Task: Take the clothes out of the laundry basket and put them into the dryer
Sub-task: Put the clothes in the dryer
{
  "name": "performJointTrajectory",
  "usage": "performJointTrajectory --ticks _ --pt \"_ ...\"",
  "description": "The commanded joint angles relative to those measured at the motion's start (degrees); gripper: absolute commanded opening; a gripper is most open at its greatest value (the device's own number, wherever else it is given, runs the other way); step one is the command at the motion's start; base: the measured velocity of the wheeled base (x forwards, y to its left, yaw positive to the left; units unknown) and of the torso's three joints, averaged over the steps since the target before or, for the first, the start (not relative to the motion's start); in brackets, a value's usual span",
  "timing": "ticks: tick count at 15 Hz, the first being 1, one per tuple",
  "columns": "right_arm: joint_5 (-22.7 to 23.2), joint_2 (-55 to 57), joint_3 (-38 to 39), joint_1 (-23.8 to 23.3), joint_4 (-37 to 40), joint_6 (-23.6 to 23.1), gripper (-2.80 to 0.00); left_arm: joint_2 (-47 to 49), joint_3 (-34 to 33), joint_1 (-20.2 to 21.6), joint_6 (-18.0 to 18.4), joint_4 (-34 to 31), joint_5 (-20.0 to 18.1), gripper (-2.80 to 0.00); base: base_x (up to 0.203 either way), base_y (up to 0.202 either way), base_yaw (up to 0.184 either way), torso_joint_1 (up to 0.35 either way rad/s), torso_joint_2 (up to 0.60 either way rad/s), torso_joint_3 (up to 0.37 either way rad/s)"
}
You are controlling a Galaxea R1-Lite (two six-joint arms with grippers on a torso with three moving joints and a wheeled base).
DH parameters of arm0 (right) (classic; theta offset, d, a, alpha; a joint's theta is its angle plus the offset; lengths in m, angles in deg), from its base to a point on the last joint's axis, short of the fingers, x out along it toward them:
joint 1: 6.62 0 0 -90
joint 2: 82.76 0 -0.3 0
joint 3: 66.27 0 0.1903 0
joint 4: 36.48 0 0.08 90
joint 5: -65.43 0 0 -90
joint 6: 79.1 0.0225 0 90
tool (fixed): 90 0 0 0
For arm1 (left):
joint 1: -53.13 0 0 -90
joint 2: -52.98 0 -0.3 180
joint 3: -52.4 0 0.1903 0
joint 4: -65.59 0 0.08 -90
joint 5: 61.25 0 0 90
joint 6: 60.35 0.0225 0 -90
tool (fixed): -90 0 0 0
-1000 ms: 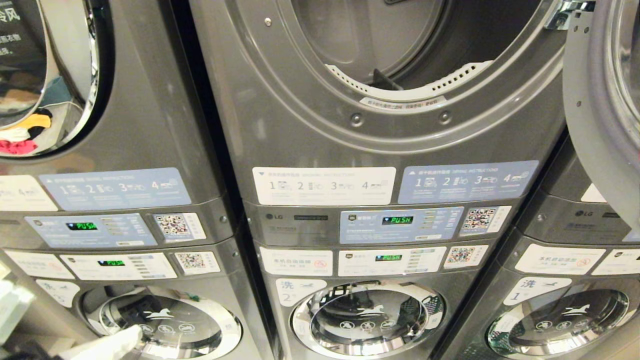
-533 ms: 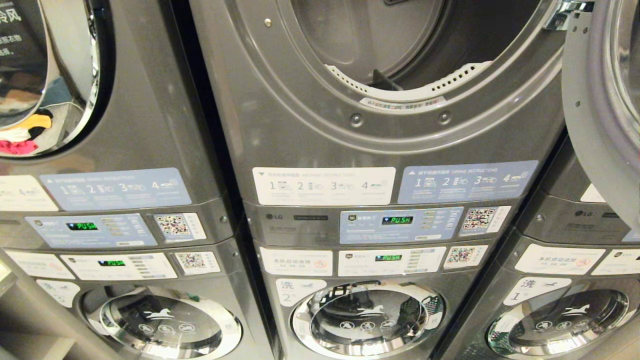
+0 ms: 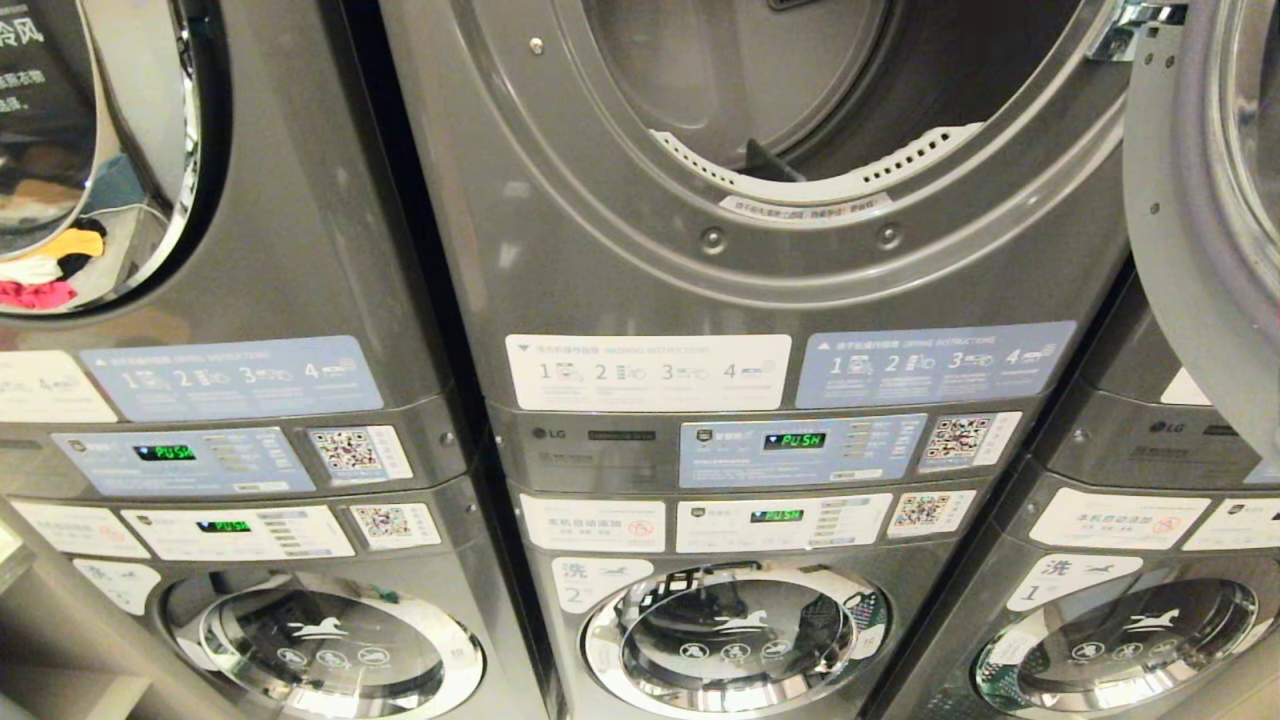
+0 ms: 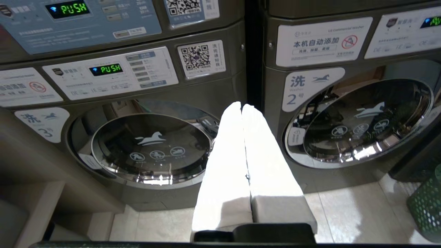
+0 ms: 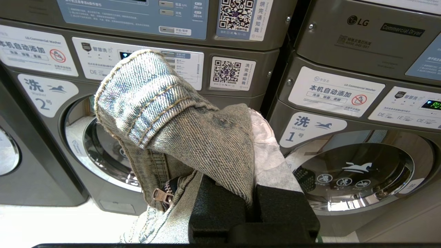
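The head camera looks down the front of a bank of stacked gray machines. The dryer in the middle column stands with its round mouth exposed, its drum empty as far as can be seen, and its door swung out to the right, evidently left that way so laundry can go straight in. Below it a control panel glows green with "PUSH", and lower down sits a washer door, closed. Neither arm shows in this view.

From the left wrist, the left gripper points toward the lower row of washers, its two white fingers pressed flat together with nothing between them. It hangs low and empty-handed between the doors marked 3 and 2, which suggests it is parked out of the way and not at work. At the far right edge of this view a corner of the laundry basket, green and perforated, stands on the pale tiled floor near the washer marked 2.

From the right wrist, the right gripper is clamped on a pair of faded jeans, the denim bunched over and partly hiding the fingers, a zipper dangling near the jaws. The hold sits in a thick fold of fabric, likely so the heavy garment will not slip on the lift to the open dryer above. Washers 2 and 1 stand shut behind it.
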Motion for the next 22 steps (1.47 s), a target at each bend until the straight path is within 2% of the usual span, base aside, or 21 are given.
performJointTrajectory --ticks 1,2,4,7,9,11,12,15,19,22 --pt "0.05 0.01 0.0 0.0 0.02 -0.29 -2.8 -1.42 -0.04 0.06 -1.81 -0.41 0.52 -2.8 0.0 0.0 0.0 0.0 0.0 0.0" --pt "0.2 0.01 0.03 0.0 0.02 -1.23 -2.8 -1.42 -0.05 0.06 -2.71 -0.44 1.05 -2.8 0.0 0.0 0.0 0.0 0.0 0.0" --pt "0.81 0.01 0.0 0.0 -0.06 -4.54 -2.8 -1.42 -0.42 0.06 0.79 0.71 0.48 -2.8 0.0 0.0 0.0 0.0 0.0 0.0" --pt "1.3 0.01 -0.29 0.0 -4.88 -4.7 -2.8 -1.42 -3.26 0.06 1.07 7.99 -0.34 -2.8 0.0 0.0 0.0 0.0 0.0 0.0" --pt "5.25 0.01 -2.4 0.0 -7.5 -4.41 -2.8 -1.42 -3.33 0.06 1.22 7.64 -0.42 -2.8 0.0 0.0 0.0 0.0 0.0 0.0" --pt "10.64 0.01 -5.28 -0.08 -6.24 -4.8 -2.8 -1.42 -3.33 0.06 1.06 7.64 -0.33 -2.8 0.0 0.0 0.0 0.0 0.0 0.0" --pt "11.93 0.01 -6.74 -0.09 -5.26 -5.02 -2.8 -1.42 -3.33 0.06 0.89 7.64 -0.24 -2.8 0.0 0.0 0.0 0.0 0.0 0.0" --pt "13.06 0.01 -7.92 -0.09 -4.7 -6.02 -2.8 -1.42 -3.33 0.06 0.8 7.64 -0.33 -2.8 0.0 0.0 0.0 0.0 0.0 0.0" --pt "13.68 1.11 -13.82 -0.09 -3.19 -6.03 -2.8 -1.42 -3.33 0.06 0.45 7.64 -0.24 -2.8 0.0 0.0 0.0 0.0 0.0 0.0" --pt "15.35 0.75 -13.6 -0.09 -0.77 -6.2 -2.8 -1.42 -3.33 0.06 0.62 7.64 -0.24 -2.8 0.0 0.0 0.0 0.0 0.0 0.0"
